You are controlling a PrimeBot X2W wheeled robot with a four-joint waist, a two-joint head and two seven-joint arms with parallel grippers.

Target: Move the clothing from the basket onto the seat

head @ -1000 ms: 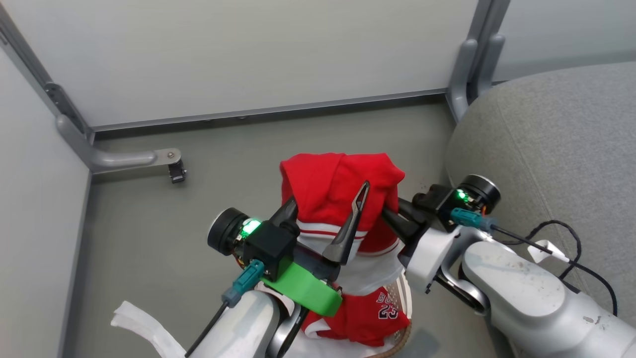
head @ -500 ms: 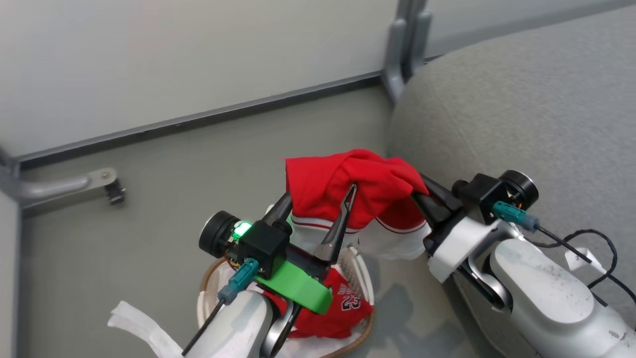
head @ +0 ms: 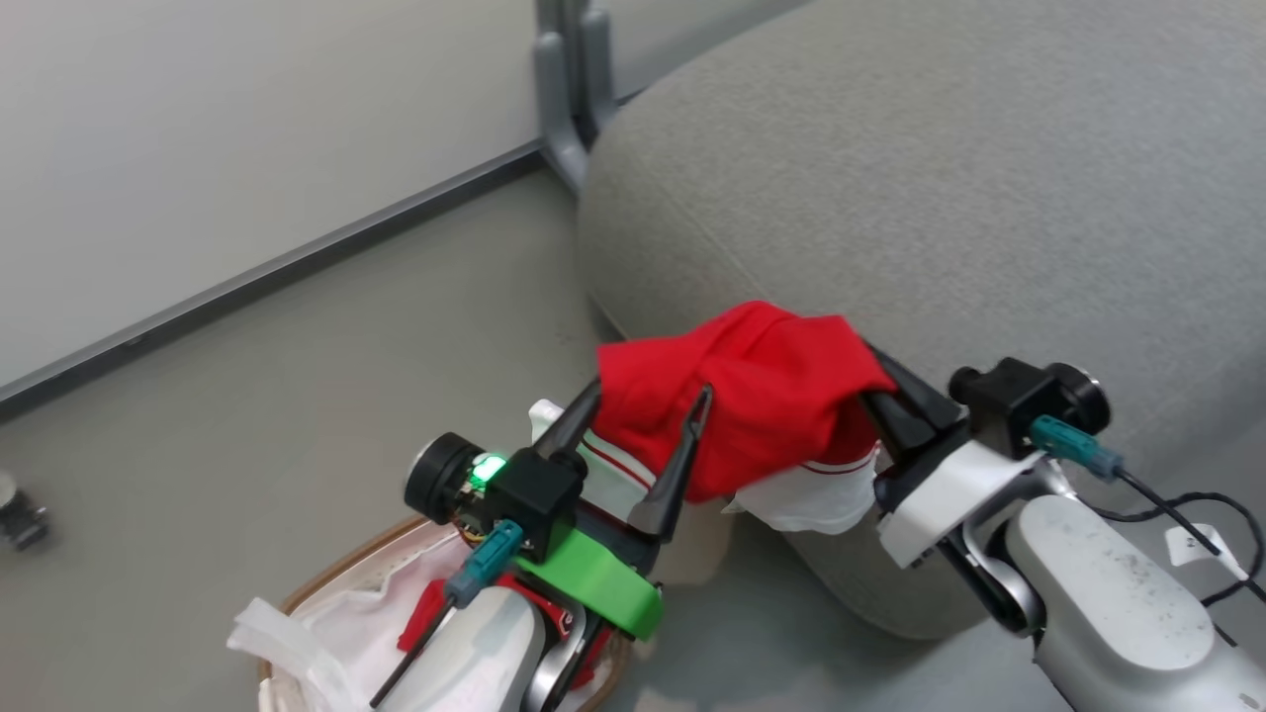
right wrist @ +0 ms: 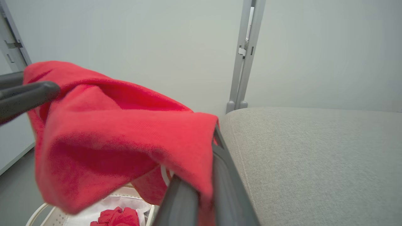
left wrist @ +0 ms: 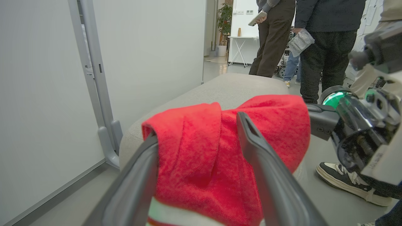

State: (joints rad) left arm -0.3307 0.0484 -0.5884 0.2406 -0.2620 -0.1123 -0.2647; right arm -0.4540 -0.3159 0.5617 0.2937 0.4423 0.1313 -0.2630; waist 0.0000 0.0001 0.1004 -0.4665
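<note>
Carry step: red garment (head: 771, 386) hangs at the seven-o'clock edge of the seat (head: 940, 178); right claw (head: 875, 366) clenched on it; left claw (head: 651, 388) spread wide, cloth merely draped; next, I'd say, swing toward one o'clock, release.

Red clothing (head: 762, 391) with white striped hem, grey seat (head: 940, 178), cream basket (head: 336, 572) with brown rim
</note>
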